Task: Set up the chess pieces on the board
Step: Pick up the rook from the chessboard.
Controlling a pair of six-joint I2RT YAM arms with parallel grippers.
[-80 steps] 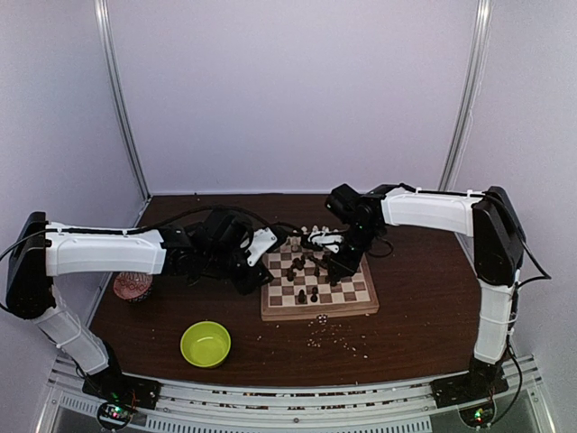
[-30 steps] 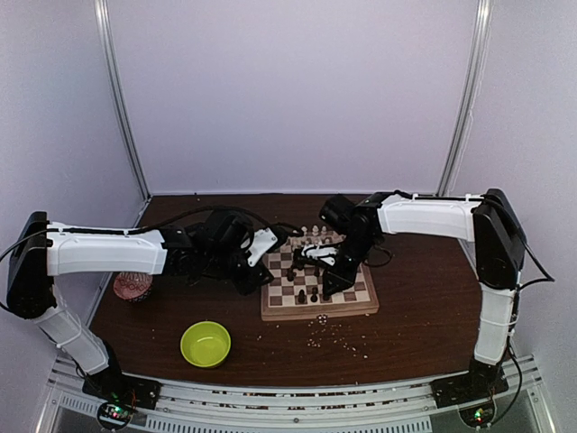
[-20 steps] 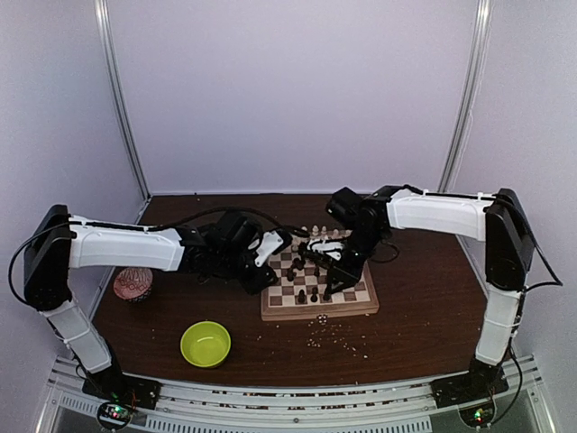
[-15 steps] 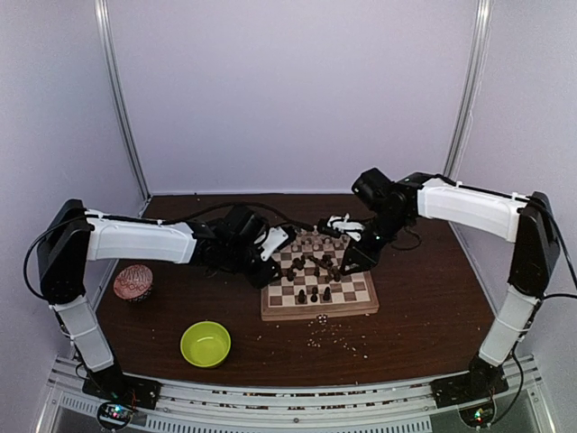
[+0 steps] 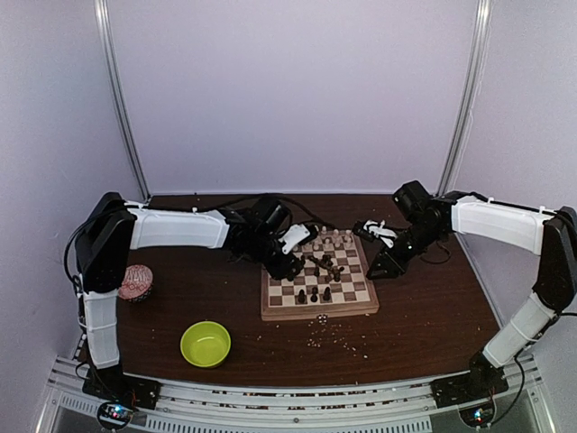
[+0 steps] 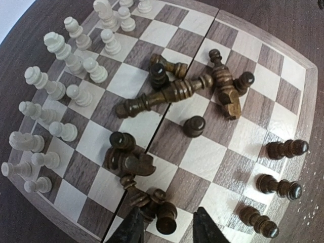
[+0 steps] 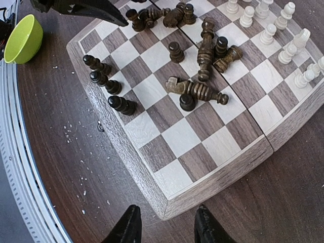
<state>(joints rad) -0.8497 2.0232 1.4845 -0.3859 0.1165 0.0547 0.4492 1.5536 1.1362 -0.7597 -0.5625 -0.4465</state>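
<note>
The right gripper (image 7: 167,210) had backed off the chessboard (image 7: 215,183) to its edge, jaws now wide and empty. The left gripper (image 6: 167,214) had moved in, open, straddling a dark pawn (image 6: 165,224). Three other dark pieces (image 6: 177,91) stood in a row near the front edge; the rest were scattered mid-board, unsorted.

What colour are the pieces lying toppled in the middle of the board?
Dark brown. The toppled pieces show best in the left wrist view.

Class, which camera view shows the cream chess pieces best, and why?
Left wrist view: the cream chess pieces stand large and sharp in rows along the board's edge. The right wrist view catches only some at its upper right corner; the top view shows them tiny.
</note>
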